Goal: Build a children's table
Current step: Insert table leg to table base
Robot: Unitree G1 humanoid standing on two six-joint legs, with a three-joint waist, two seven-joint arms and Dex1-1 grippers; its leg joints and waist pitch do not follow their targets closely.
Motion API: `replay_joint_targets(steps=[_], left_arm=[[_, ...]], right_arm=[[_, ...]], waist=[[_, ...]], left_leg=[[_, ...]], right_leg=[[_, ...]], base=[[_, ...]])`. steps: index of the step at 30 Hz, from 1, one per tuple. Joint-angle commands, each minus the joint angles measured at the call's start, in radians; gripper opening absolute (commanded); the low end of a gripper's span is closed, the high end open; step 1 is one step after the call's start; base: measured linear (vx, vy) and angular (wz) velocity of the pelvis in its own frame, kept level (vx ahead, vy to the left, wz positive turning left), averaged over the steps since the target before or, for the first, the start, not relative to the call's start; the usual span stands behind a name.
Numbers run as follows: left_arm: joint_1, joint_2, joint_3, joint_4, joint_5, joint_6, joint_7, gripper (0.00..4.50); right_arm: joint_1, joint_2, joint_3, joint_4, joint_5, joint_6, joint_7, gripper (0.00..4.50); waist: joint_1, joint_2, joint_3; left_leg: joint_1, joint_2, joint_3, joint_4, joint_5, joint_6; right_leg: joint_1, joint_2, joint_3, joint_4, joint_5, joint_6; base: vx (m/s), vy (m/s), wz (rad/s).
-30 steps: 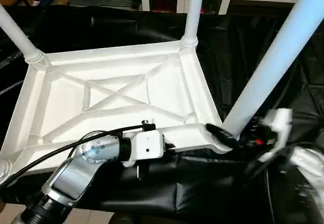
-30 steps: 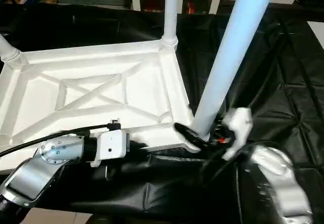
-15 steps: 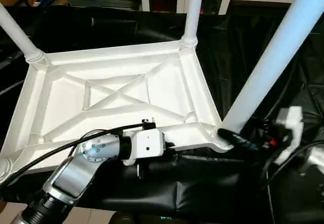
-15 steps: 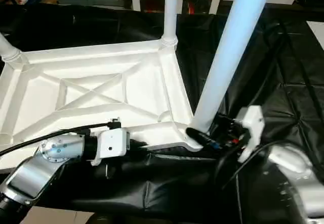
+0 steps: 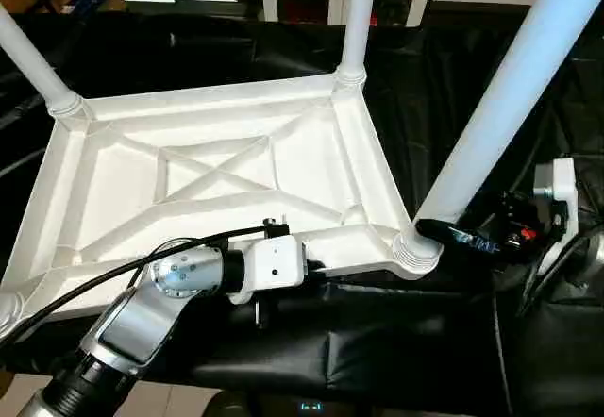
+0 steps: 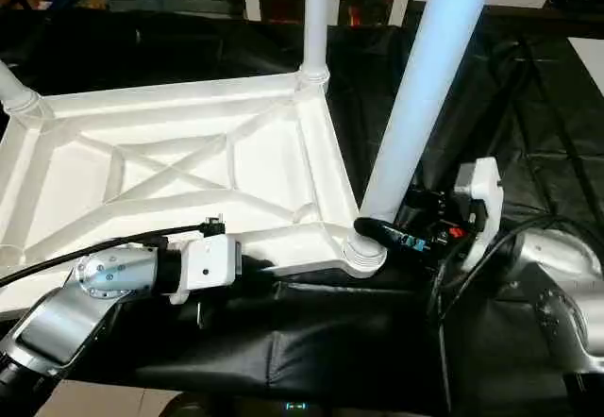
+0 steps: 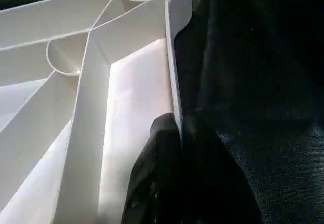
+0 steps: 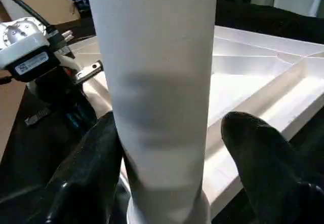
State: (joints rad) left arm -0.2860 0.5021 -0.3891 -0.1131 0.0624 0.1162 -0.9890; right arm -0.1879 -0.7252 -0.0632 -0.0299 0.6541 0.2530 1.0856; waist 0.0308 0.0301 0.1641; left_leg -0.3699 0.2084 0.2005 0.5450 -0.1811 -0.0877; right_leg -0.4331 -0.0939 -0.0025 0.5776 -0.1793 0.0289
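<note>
Right wrist view: right hand (image 8: 164, 148) apart, straddling leg (image 8: 157, 82); left hand (image 7: 179, 148) clamped on tabletop (image 5: 217, 167) rim (black drape (image 5: 396, 341) beneath).

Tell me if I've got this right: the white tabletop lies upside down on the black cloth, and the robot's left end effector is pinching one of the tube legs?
Not quite. The left end effector is pinching the rim of the tabletop, not a leg, as the left wrist view shows. The tabletop does lie upside down on the black cloth.

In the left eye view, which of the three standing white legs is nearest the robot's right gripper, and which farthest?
From the right gripper:
1. Near-right leg, between its fingers at the base.
2. Far-right leg, at the tabletop's back corner.
3. Far-left leg, across the tabletop.
</note>
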Motion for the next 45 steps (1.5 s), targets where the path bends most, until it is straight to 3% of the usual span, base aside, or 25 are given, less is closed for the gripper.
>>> replay_joint_targets(steps=[1, 9, 17, 25, 29, 34, 45], left_arm=[[0.038, 0.007, -0.032, 0.057, 0.009, 0.011, -0.006, 0.0], [0.043, 0.011, -0.03, 0.053, 0.01, 0.013, -0.001, 0.0], [0.039, 0.014, -0.03, 0.057, 0.011, 0.009, -0.005, 0.0], [0.042, 0.018, -0.031, 0.056, 0.011, 0.005, -0.01, 0.0], [0.043, 0.02, -0.032, 0.055, 0.011, 0.003, -0.011, 0.0], [0.045, 0.021, -0.033, 0.052, 0.011, 0.002, -0.011, 0.0], [0.049, 0.022, -0.032, 0.047, 0.011, 0.006, -0.009, 0.0]], right_arm=[[-0.009, -0.007, 0.016, 0.033, -0.031, 0.002, 0.009, 3.27], [-0.035, 0.002, 0.037, 0.057, -0.055, -0.003, 0.061, 3.27], [-0.037, -0.013, 0.074, 0.107, -0.139, -0.059, 0.096, 2.71], [-0.063, 0.027, 0.053, 0.116, -0.134, -0.071, 0.082, 2.0], [-0.068, 0.032, 0.049, 0.113, -0.13, -0.07, 0.082, 1.95], [-0.067, 0.047, 0.055, 0.103, -0.14, -0.071, 0.092, 1.94], [-0.082, 0.076, 0.052, 0.094, -0.122, -0.045, 0.082, 1.94]], waist=[[-0.004, -0.026, -0.04], [-0.003, -0.028, -0.046], [-0.002, -0.027, -0.049], [-0.003, -0.025, -0.052], [-0.004, -0.024, -0.053], [-0.005, -0.025, -0.056], [-0.009, -0.027, -0.053]], left_leg=[[0.005, 0.01, 0.004, -0.048, -0.137, 0.144], [0.006, 0.01, 0.005, -0.045, -0.114, 0.159], [0.006, 0.01, 0.007, -0.04, -0.091, 0.178], [0.004, 0.01, 0.005, -0.04, -0.101, 0.179], [0.006, 0.011, 0.005, -0.041, -0.111, 0.17], [0.006, 0.01, 0.006, -0.038, -0.089, 0.182], [0.005, 0.009, 0.005, -0.039, -0.109, 0.172]], right_leg=[[0.044, -0.015, 0.013, -0.059, -0.133, -0.253], [0.045, -0.014, 0.014, -0.054, -0.107, -0.267], [0.047, -0.014, 0.014, -0.05, -0.072, -0.285], [0.048, -0.014, 0.013, -0.049, -0.082, -0.291], [0.048, -0.014, 0.014, -0.05, -0.099, -0.288], [0.049, -0.013, 0.014, -0.045, -0.056, -0.296], [0.047, -0.013, 0.015, -0.048, -0.098, -0.286]], base=[[0.0, 0.0, 0.0], [0.0, 0.0, 0.0], [0.0, 0.0, 0.0], [0.0, 0.0, 0.0], [0.0, 0.0, 0.0], [0.0, 0.0, 0.0], [0.0, 0.0, 0.0]])
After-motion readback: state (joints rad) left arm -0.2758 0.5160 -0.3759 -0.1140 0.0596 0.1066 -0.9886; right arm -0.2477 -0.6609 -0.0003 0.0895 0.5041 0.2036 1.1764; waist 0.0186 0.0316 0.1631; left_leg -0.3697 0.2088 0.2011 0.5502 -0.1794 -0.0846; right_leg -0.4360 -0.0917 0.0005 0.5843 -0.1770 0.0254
